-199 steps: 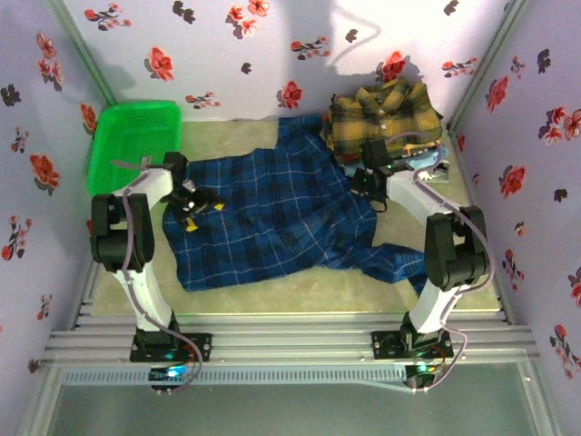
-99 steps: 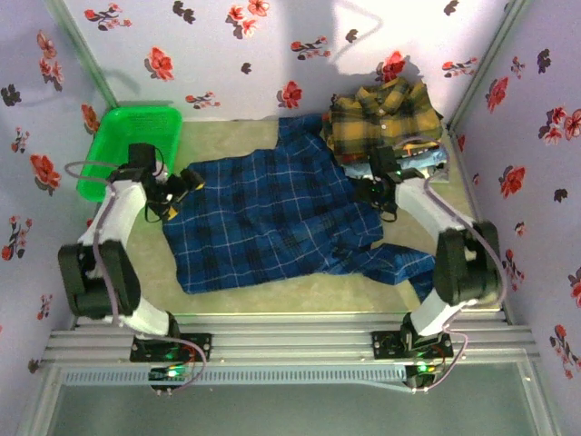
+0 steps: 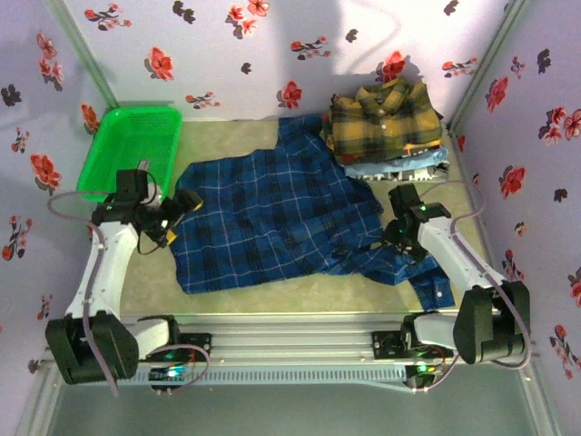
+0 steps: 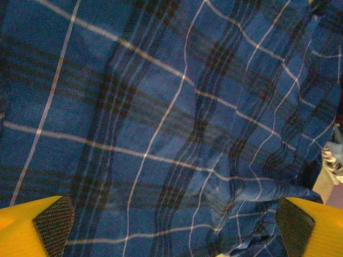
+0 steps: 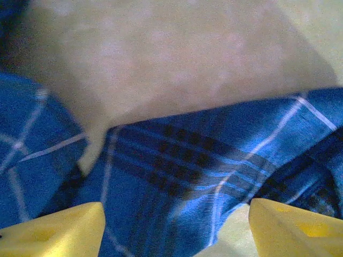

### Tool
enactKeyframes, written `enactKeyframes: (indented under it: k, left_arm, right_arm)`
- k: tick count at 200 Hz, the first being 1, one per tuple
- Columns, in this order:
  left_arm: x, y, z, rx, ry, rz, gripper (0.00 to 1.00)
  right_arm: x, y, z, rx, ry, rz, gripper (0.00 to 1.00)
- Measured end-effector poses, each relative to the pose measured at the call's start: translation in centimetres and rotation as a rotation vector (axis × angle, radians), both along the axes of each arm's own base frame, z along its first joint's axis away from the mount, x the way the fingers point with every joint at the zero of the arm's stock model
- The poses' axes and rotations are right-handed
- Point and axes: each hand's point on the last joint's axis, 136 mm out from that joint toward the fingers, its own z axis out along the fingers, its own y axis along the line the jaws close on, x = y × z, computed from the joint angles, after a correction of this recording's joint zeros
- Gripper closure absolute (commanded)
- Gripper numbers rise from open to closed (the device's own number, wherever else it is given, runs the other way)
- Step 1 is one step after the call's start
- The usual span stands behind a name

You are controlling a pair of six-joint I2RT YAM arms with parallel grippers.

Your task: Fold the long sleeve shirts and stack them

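Jaws stand apart on left gripper (image 3: pixel 184 203) and right gripper (image 3: pixel 392 238), over left and right edges of the blue plaid shirt (image 3: pixel 272 213); bare table (image 3: pixel 227 141) far-left.

No lettering, label, brand mark, numeral or sign is legible on any surface in these views.

The dark blue plaid shirt (image 3: pixel 272 213) is matt woven cloth, the green basket (image 3: pixel 127 150) smooth plastic, perhaps glossy.
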Motion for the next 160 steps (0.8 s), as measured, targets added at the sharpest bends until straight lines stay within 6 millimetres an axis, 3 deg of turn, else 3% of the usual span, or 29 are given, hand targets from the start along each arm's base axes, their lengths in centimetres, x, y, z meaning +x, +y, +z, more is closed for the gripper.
enactKeyframes:
  k: [28,50,60,75,89,103,129,142,160]
  left_arm:
    - [-1.9,-0.1,-0.6,-0.002,0.018,-0.002,0.00]
    - [-2.8,-0.2,-1.3,-0.002,0.031,-0.004,0.00]
    - [-3.0,-0.2,-1.5,-0.002,0.039,-0.004,0.00]
    - [-3.2,-0.2,-1.8,-0.003,0.050,-0.004,0.00]
    - [-3.4,-0.2,-2.0,-0.003,0.053,-0.004,0.01]
    - [-3.8,-0.2,-2.3,-0.003,0.060,-0.004,0.00]
    - [-5.0,-0.2,-4.1,-0.005,0.109,-0.003,0.01]
    - [-5.9,-0.3,-5.6,-0.007,0.153,-0.003,0.01]
    - [-7.1,-0.3,-7.4,-0.010,0.206,-0.002,0.01]
  right_arm:
    - [-1.2,-3.0,-2.2,-0.004,0.039,-0.181,0.30]
    - [-0.4,-4.1,-3.8,0.004,0.050,-0.262,0.36]
    - [0.1,-4.1,-4.9,0.008,0.064,-0.278,0.50]
    - [0.6,-3.8,-6.3,0.026,0.087,-0.289,0.83]
    - [0.9,-3.4,-6.6,0.043,0.088,-0.281,0.90]
    - [1.1,-2.6,-5.5,0.049,0.048,-0.247,0.93]
    - [1.3,0.8,-0.3,0.111,-0.145,-0.111,0.93]
    - [0.4,2.2,2.0,0.157,-0.225,-0.056,0.92]
    - [-1.7,3.4,2.7,0.200,-0.247,-0.026,0.91]
